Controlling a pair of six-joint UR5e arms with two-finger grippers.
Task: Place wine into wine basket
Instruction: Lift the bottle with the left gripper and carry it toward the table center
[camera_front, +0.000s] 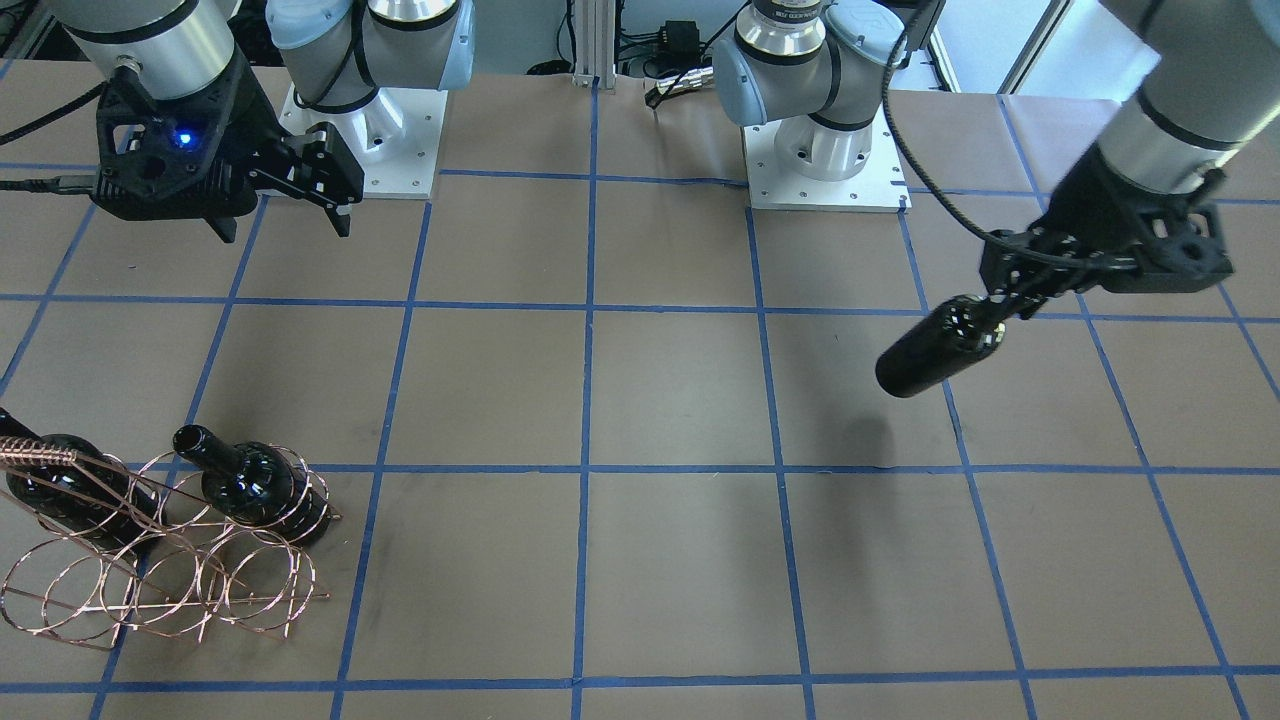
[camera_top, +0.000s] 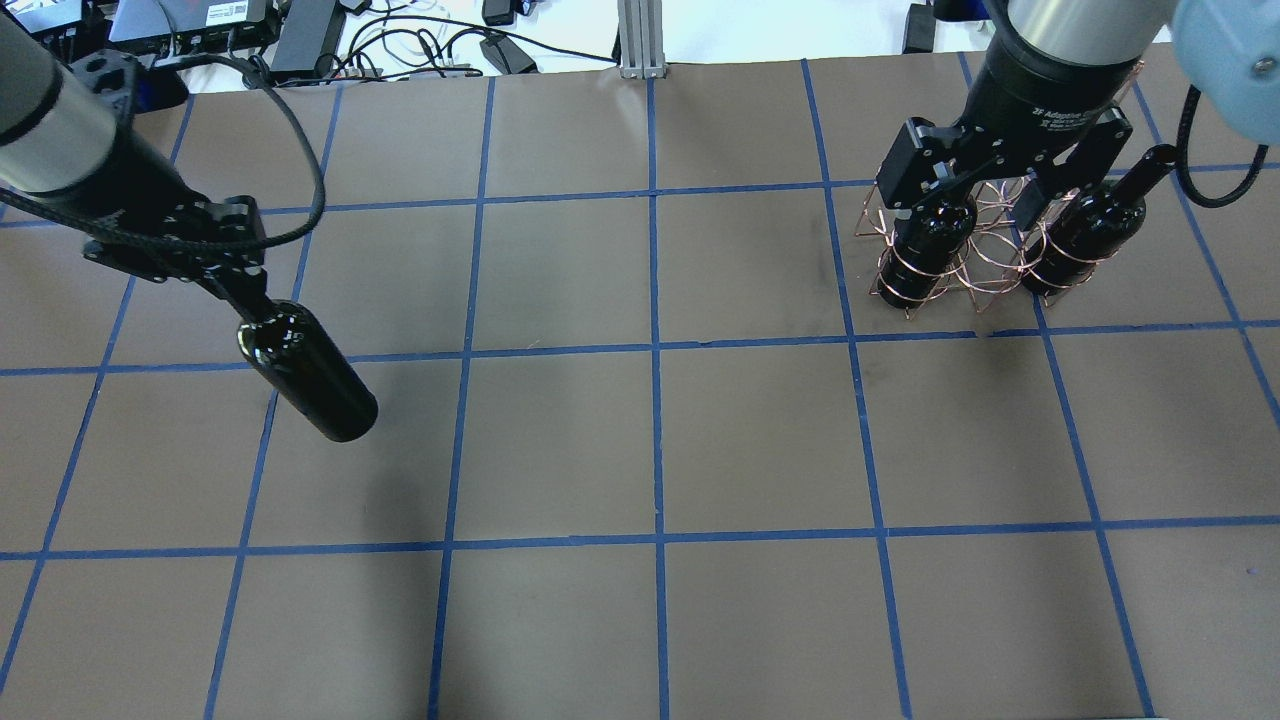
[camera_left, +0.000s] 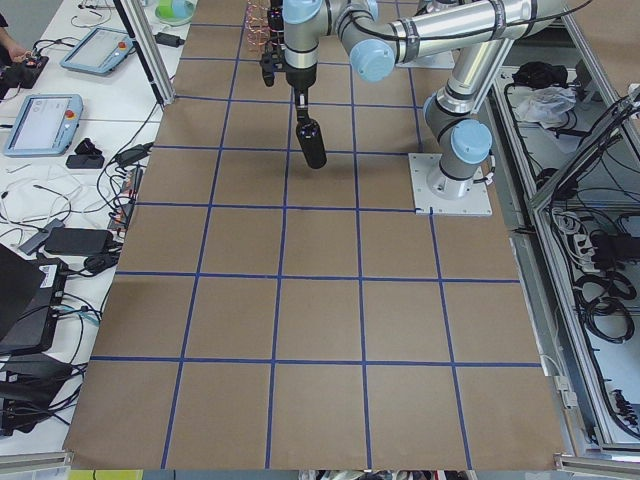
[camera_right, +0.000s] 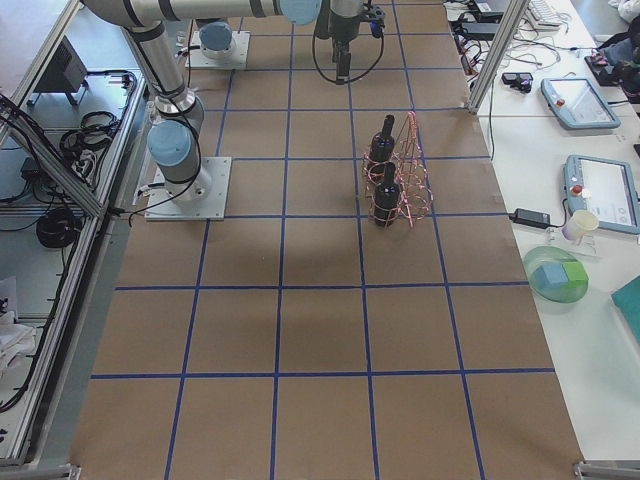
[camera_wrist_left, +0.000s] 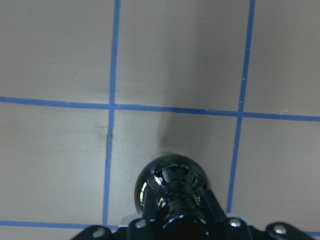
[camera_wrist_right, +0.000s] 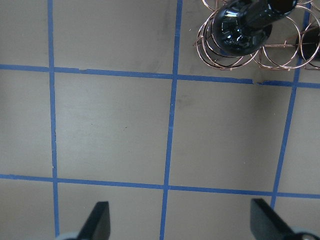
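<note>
Left jaws grip the wine (camera_top: 305, 375) by its neck, base hanging tilted above the bench (camera_top: 560, 450); the wine basket (camera_top: 980, 250) stands well apart, over by the right jaws, spread wide

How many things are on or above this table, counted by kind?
Wine bottles: 3, the held bottle in the left gripper, plus two racked bottles.
Wine basket: 1.
Total: 4.
</note>
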